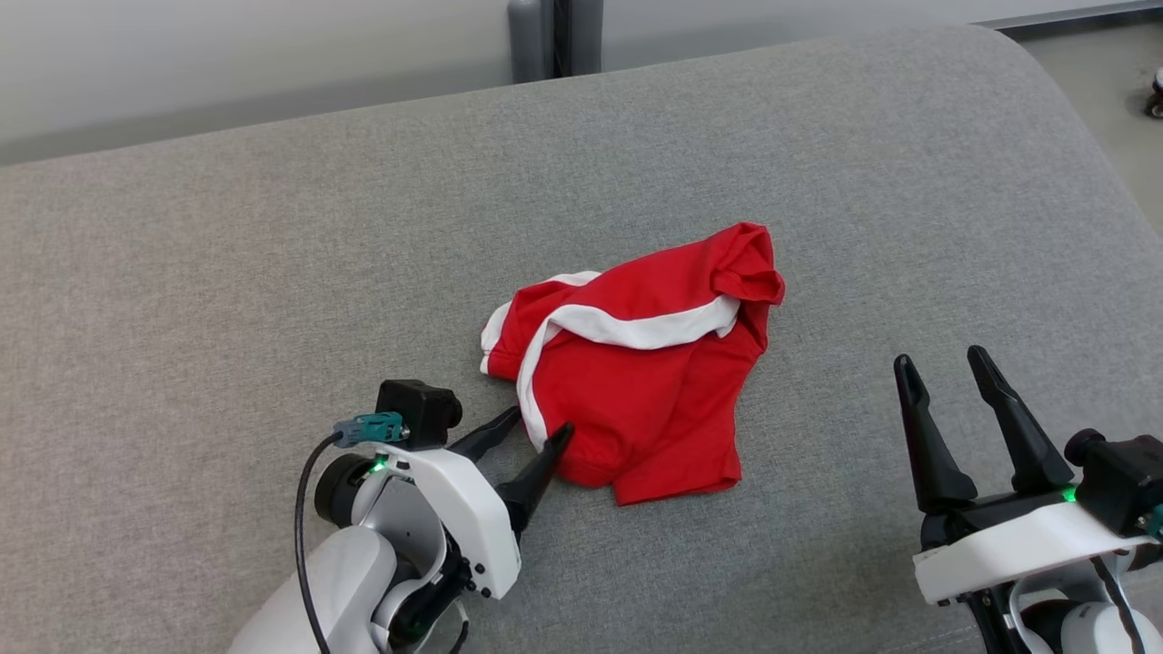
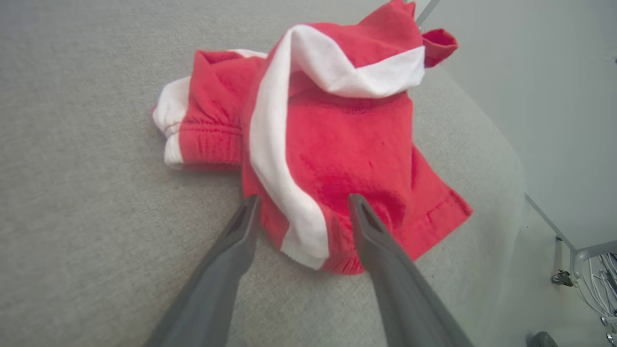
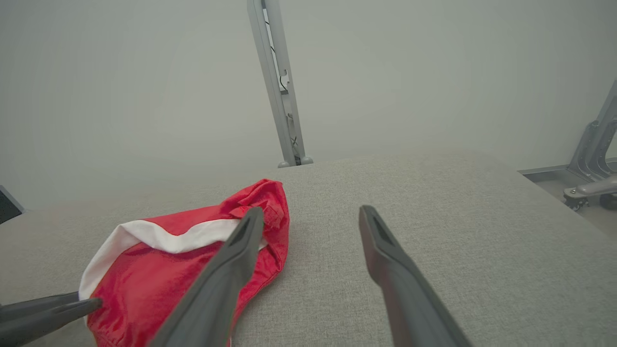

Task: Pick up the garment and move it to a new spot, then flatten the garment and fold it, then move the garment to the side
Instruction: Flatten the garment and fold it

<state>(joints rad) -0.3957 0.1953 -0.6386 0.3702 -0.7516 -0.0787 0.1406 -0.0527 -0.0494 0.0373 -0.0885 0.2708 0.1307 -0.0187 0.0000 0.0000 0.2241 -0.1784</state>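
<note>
While the head view takes in one red garment (image 1: 636, 372) with a white stripe, crumpled near the middle of the grey padded surface (image 1: 227, 272), the left wrist view brings out its stitched hem and gathered band. One left gripper (image 1: 542, 420) stands wide at the garment's near edge, with one of its two fingers over the cloth and the other beside it above the grey. One right gripper (image 1: 942, 357), also spread wide and holding nothing, sits well apart to the right over bare padding. The right wrist view adds one upright post (image 3: 279, 96) behind the surface.
</note>
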